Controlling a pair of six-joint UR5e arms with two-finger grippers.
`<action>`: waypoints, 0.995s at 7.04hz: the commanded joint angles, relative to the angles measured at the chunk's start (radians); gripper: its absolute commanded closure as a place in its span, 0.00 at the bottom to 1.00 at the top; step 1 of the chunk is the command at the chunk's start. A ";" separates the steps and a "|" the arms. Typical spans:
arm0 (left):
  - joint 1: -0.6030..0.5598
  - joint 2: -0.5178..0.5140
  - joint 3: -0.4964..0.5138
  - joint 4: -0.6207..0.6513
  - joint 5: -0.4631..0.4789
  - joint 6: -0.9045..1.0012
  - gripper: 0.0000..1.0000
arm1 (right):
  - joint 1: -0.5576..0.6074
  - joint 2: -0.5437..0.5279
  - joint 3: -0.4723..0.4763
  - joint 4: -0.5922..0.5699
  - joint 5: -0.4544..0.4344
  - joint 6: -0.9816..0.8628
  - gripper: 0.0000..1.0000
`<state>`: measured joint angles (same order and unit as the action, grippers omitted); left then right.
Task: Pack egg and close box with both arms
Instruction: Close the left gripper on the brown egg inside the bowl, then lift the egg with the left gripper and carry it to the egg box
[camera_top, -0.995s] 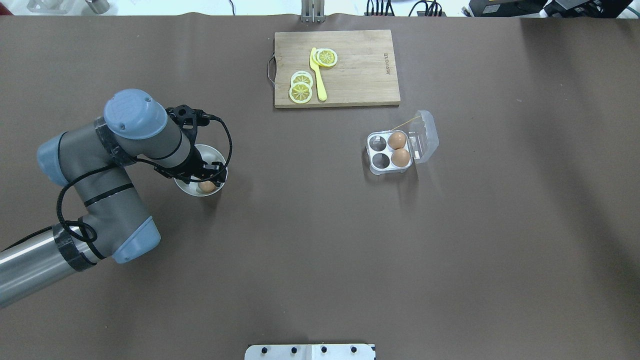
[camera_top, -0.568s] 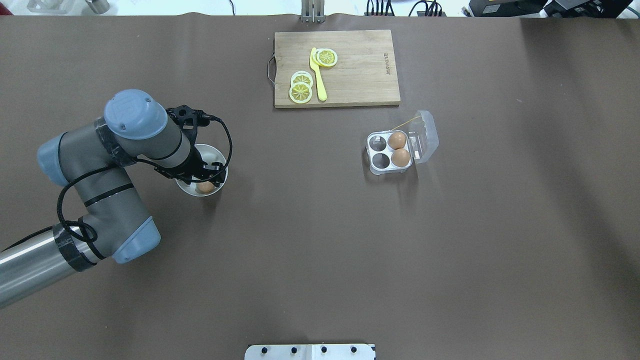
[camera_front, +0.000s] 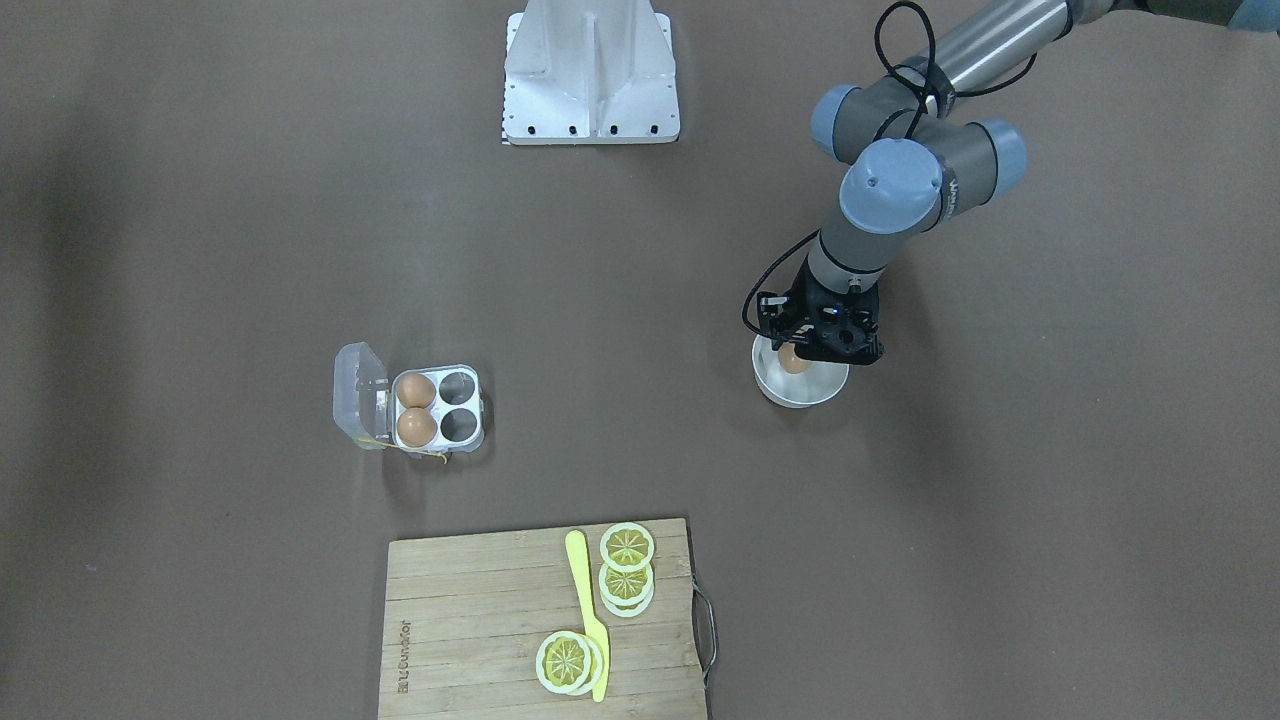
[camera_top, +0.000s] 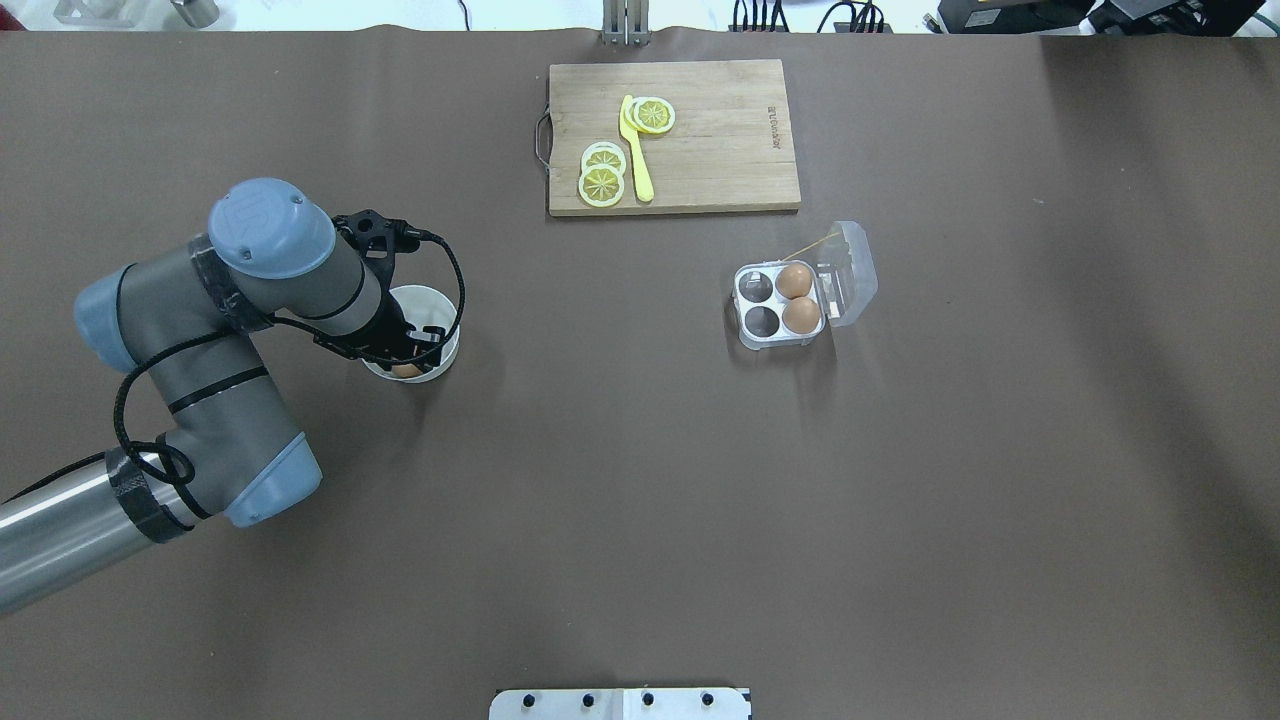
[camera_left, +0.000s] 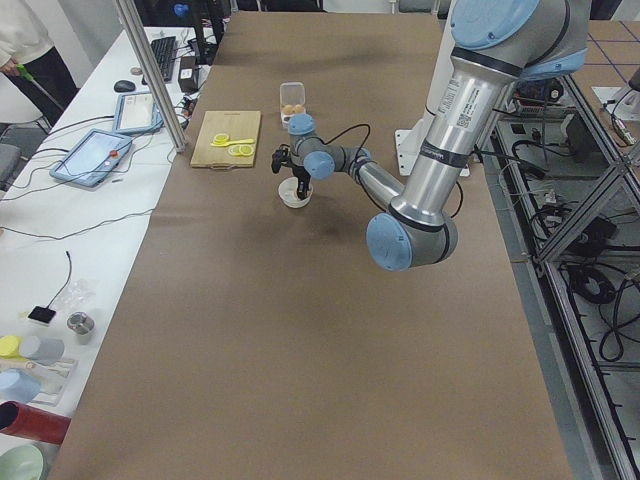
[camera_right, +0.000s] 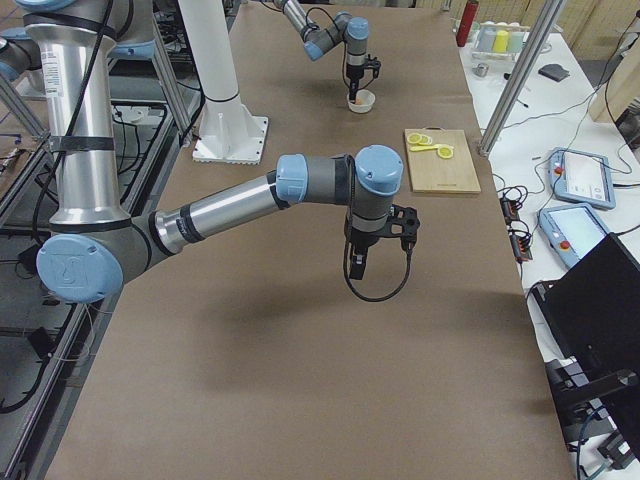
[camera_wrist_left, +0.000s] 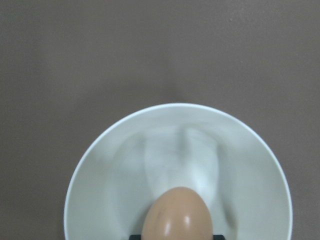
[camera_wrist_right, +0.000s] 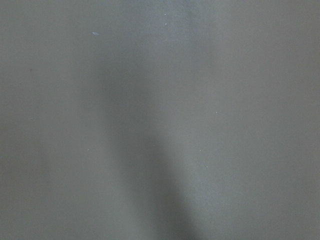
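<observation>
Gripper on the left arm (camera_top: 407, 358) is down in the white bowl (camera_wrist_left: 177, 104), near-left on the table. The wrist view shows the egg (camera_wrist_left: 176, 214) right at the fingertips; I judge the fingers still closing on it, though they are mostly out of frame.

Change over the last second: the arm has hardly shifted, but the bowl's outline sits slightly farther and to the right. The bowl floor is smeared in the wrist view. Probably the bowl got nudged as the fingers close; watch for drag.

Right gripper (camera_right: 357, 265) hangs over bare table; whether it is apart or together I cannot tell.

Farther right, the box (camera_top: 770, 342) has its lid (camera_top: 850, 272) open, with two brown eggs (camera_top: 797, 281) in the right cells and the left cells free. Packing half done.

Far centre: cutting board (camera_top: 720, 150).
</observation>
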<state>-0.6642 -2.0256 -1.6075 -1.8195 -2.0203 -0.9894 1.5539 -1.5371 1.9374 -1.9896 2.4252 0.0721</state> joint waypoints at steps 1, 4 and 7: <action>0.000 0.001 -0.002 0.000 -0.001 0.000 0.66 | 0.000 0.000 0.001 0.000 0.000 0.000 0.00; -0.021 -0.001 -0.031 0.003 -0.012 -0.002 0.91 | 0.000 0.000 0.005 0.000 0.002 0.002 0.00; -0.107 -0.001 -0.084 0.000 -0.037 -0.011 1.00 | 0.000 0.000 0.005 0.000 0.000 0.002 0.00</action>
<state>-0.7402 -2.0260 -1.6731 -1.8141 -2.0502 -0.9938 1.5539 -1.5371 1.9420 -1.9896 2.4254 0.0736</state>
